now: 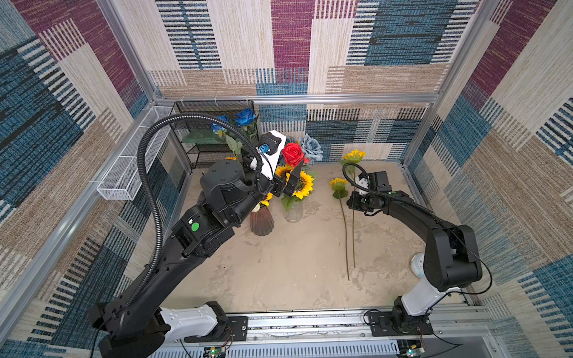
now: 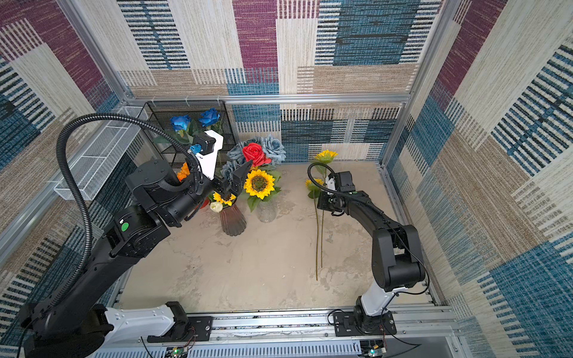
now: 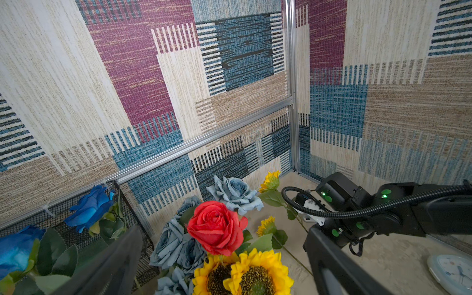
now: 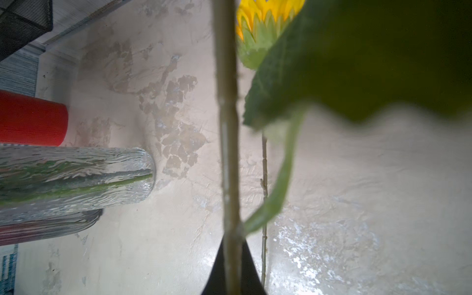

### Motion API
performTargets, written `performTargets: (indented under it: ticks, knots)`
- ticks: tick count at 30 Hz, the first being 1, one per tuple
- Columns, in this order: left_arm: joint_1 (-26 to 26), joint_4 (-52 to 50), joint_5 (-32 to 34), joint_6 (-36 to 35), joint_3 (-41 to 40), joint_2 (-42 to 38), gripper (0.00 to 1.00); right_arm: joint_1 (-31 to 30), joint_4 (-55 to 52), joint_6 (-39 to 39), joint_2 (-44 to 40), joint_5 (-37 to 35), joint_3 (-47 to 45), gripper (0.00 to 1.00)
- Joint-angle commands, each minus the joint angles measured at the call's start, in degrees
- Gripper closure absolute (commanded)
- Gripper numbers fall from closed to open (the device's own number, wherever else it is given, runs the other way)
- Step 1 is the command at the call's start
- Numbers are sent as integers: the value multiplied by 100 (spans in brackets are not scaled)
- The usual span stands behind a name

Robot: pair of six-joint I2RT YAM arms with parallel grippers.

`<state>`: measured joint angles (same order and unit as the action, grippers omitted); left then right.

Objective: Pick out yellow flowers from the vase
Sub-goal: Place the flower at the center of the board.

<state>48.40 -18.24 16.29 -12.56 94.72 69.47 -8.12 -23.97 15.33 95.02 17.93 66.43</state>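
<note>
Left gripper [image 1: 288, 183] hovered wide open, empty, over yellow brown-centred sunflowers [image 1: 305, 187] in clear glass vase [image 1: 294, 213], 12 o'clock on beige table [image 1: 279, 263]. Right gripper [image 4: 231, 255] pinched long green-stemmed yellow sunflower [image 1: 355, 156], 2 o'clock, beside second sunflower [image 1: 338, 184] lying flat.

Blurred leaf [image 4: 357, 63] half hides the sunflower [image 4: 263, 28] — clock [image 3: 452, 273] cut off.
</note>
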Motion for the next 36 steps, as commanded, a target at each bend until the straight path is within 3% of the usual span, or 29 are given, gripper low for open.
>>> performTargets:
  ticks: [1, 15, 19, 22, 28, 36]
  knots:
    - [-7, 143, 70, 78, 51, 42, 1, 3, 39, -33, 35, -155, 60, 100]
    - [-177, -101, 591, 328, -67, 131, 1, -114, -457, -145, 719, -524, 370, 100]
    - [-241, -101, 466, 394, -101, 141, 1, -163, -477, -114, 892, -600, 344, 93]
    - [-252, -160, 439, 403, -94, 179, 1, -171, -475, -109, 904, -634, 309, 84]
    - [-287, -102, 386, 438, -116, 133, 1, -181, -524, -70, 865, -785, 318, 49]
    - [-339, -198, 381, 482, -94, 177, 1, -225, -493, 18, 544, -853, 335, 36]
